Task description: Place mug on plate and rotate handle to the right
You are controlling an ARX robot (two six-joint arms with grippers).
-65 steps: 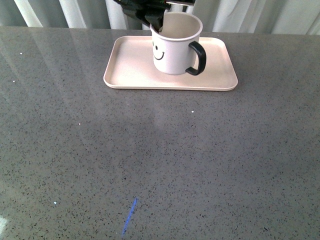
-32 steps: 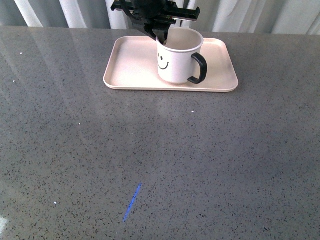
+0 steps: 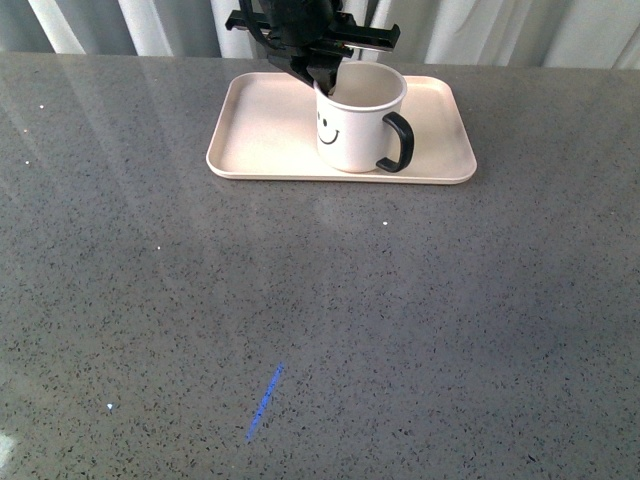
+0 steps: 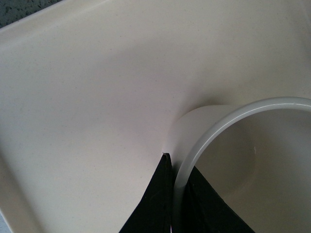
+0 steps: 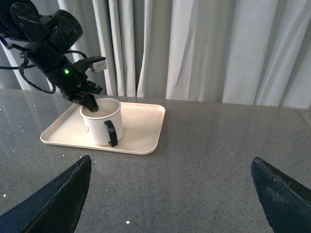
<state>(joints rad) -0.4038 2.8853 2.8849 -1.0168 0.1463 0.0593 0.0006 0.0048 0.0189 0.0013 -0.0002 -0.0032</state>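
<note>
The white mug (image 3: 352,120) with its smiley face stands upright on the pale plate (image 3: 260,130) at the far middle of the table. Its black handle (image 3: 397,142) points right and slightly toward me. My left gripper (image 3: 322,72) comes down from behind and is shut on the mug's far-left rim, one finger inside and one outside. In the left wrist view the rim (image 4: 204,145) runs between the two black fingers (image 4: 153,204). The right wrist view shows the mug (image 5: 101,127) on the plate (image 5: 141,126) well ahead of my open right gripper (image 5: 172,194), which hangs over bare table.
The grey speckled table (image 3: 320,320) stretches toward me, with a short blue mark (image 3: 265,402) near its front. Pale curtains (image 5: 204,48) hang behind the far edge.
The mug has shifted slightly right and down onto the plate with my left gripper holding its rim. The handle has swung a little further toward me on the right.
</note>
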